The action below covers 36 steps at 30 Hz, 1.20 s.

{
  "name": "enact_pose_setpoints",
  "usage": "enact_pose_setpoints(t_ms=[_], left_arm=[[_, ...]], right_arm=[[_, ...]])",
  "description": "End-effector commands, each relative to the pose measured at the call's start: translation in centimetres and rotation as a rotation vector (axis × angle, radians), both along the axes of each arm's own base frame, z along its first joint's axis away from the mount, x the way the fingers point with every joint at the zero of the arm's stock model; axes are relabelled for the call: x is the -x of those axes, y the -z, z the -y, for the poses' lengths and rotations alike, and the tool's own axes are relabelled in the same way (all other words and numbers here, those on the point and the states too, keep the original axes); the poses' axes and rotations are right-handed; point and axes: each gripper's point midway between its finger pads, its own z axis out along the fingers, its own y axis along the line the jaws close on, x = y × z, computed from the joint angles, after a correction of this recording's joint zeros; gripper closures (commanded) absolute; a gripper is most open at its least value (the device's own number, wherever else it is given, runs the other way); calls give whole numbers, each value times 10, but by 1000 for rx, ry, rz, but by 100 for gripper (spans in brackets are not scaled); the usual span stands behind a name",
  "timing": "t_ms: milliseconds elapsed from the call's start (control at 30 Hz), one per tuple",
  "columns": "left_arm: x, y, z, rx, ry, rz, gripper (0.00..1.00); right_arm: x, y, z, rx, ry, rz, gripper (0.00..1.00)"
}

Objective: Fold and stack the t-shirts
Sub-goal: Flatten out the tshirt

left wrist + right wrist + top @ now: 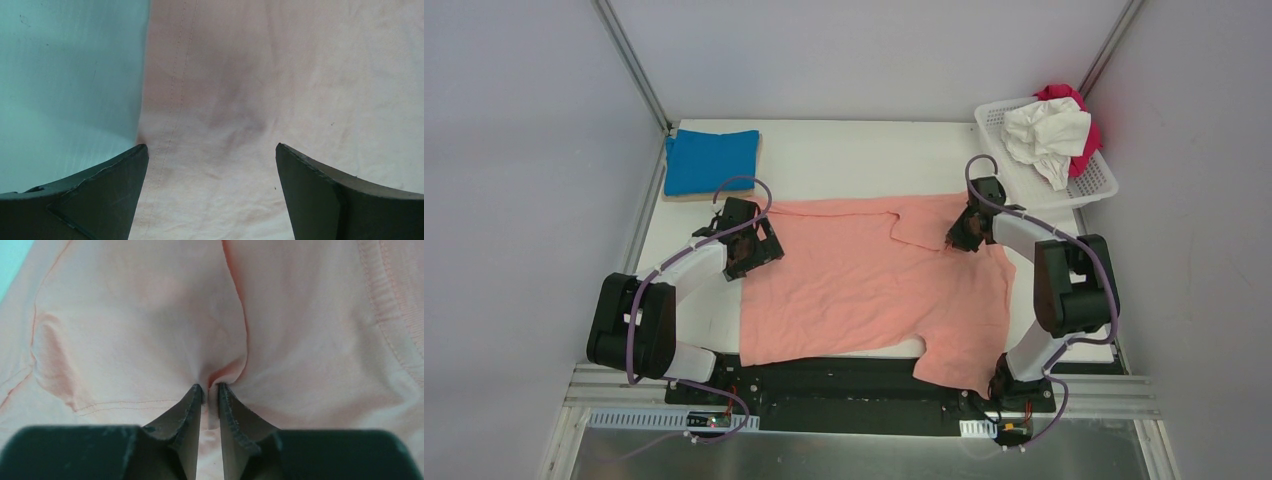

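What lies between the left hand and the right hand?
Only the salmon-pink t-shirt, spread flat from left hand to right hand; top view shows it.

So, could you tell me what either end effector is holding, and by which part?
The right end effector pinches a fold of the salmon-pink t-shirt near its collar; the left end effector is open, holding nothing.

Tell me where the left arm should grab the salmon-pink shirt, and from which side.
Likely best: pinch the stitched hem of the salmon-pink shirt, coming down from its left side, over the table. That edge lies flat and straight, and the open left end effector straddles it. The right end effector pinches a fold at the opposite end.
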Motion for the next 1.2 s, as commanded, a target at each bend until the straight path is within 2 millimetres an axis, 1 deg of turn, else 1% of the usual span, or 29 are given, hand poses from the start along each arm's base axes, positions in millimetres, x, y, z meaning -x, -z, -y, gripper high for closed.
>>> enact_pose_setpoints(t_ms=[0,133,267,300,333,467,633,700,733,833,933,1000,1067,1167], left_arm=[[-1,2,-4,-27,-5,4,1],[-1,3,-3,-26,-5,-4,1],[-2,3,-3,-25,-5,-3,1],[-2,3,-3,-26,-5,-3,1],[-1,3,-4,-28,-6,-5,1],[-2,4,-5,-34,-10,-6,1],[-2,8,-6,-44,-14,-18,1],[-2,9,-8,-50,-17,-22,1],[-1,10,-8,-52,-18,-24,1],[-1,9,-10,-62,-23,-25,1],[-1,9,-12,-70,-26,-25,1],[-1,8,-13,-79,-30,-25,1],[-1,9,-15,-85,-33,-27,1],[-1,8,-14,-83,-32,-30,1]], right_arm=[[13,-6,2,17,13,-12,81],[10,-15,-3,-10,6,8,95],[12,-27,-4,-16,3,16,97],[12,-30,-3,-10,7,20,99],[12,-34,0,-2,13,26,100],[13,-45,2,5,16,41,100],[1,-62,-6,-19,-18,64,100],[-1,-61,-4,0,-18,43,99],[0,-58,-2,14,-18,23,99],[6,-44,4,52,-11,-41,97],[15,-29,5,59,-15,-91,95],[17,-23,6,64,-17,-107,98],[13,-25,5,65,-19,-95,100],[-3,-39,0,40,-21,-43,100]])
